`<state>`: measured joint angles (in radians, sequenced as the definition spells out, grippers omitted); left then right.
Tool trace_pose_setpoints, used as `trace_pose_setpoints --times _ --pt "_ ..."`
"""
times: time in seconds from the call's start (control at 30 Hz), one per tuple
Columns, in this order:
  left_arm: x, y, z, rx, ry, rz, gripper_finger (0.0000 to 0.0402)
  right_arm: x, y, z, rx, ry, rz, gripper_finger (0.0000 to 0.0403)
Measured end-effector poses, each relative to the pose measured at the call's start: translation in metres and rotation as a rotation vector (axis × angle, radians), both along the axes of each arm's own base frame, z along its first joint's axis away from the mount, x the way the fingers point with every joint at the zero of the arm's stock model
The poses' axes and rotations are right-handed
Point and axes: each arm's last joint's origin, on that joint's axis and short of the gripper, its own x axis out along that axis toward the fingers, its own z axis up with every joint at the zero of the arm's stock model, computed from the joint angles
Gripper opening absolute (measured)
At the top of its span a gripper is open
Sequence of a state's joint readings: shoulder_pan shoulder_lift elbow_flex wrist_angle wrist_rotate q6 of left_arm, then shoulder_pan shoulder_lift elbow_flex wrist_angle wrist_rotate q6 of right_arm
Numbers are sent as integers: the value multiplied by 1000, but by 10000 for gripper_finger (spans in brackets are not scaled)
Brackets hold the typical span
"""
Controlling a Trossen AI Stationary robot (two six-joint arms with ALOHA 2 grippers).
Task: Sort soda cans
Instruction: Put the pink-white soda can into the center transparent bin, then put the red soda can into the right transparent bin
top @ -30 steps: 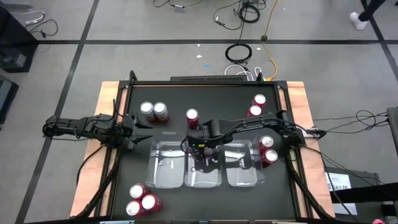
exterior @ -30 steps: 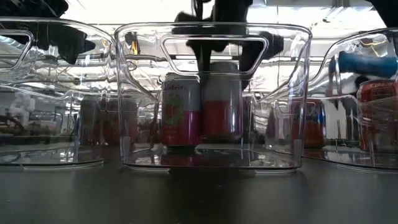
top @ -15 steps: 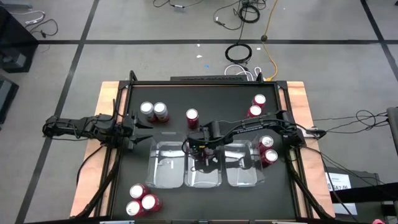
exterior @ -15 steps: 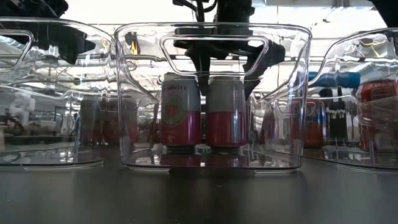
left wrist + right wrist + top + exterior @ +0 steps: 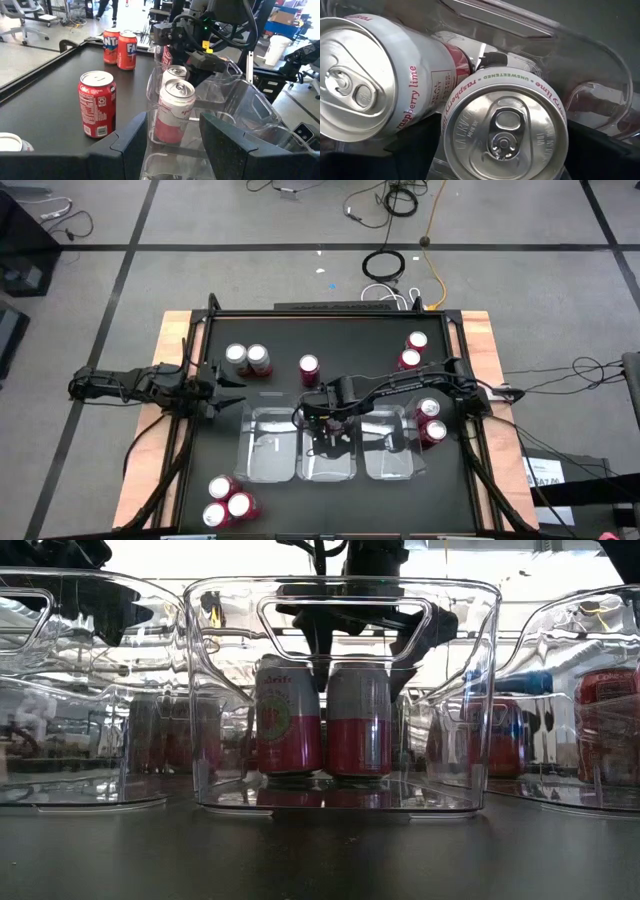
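Cans (image 5: 325, 718) stand paired inside middle tray (image 5: 340, 600); right tool (image 5: 350, 625) spread above.

High view straight down; low view level, close; both wrist views share middle tray (image 5: 327, 445) cans (image 5: 323, 718).

Soda cans, silver tops, upright. Two silver-and-pink raspberry lime cans (image 5: 324, 718) side by side in the middle clear tray (image 5: 340, 802). Loose on the worktop: two far left (image 5: 246, 358), one red (image 5: 309, 368), two far right (image 5: 413, 350), two right (image 5: 431, 423), three near left (image 5: 226, 500).
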<state>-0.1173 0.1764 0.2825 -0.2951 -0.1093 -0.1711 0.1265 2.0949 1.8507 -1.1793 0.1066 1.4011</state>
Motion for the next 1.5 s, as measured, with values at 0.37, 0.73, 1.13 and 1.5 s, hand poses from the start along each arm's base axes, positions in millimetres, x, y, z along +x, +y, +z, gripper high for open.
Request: trace_pose_setpoints --times 0.37,0.73,1.13,1.5 --pt "0 0 0 -7 0 2 190 -2 1 8 -4 -3 26 395" --pt "1 1 4 -4 -43 47 190 -12 25 73 -4 -57 117 396" --pt "0 4 7 -85 -63 156 295 -34 95 90 53 -99 98 396" --pt "-1 5 11 -271 -107 222 356 -71 148 89 -8 -49 -30 396"
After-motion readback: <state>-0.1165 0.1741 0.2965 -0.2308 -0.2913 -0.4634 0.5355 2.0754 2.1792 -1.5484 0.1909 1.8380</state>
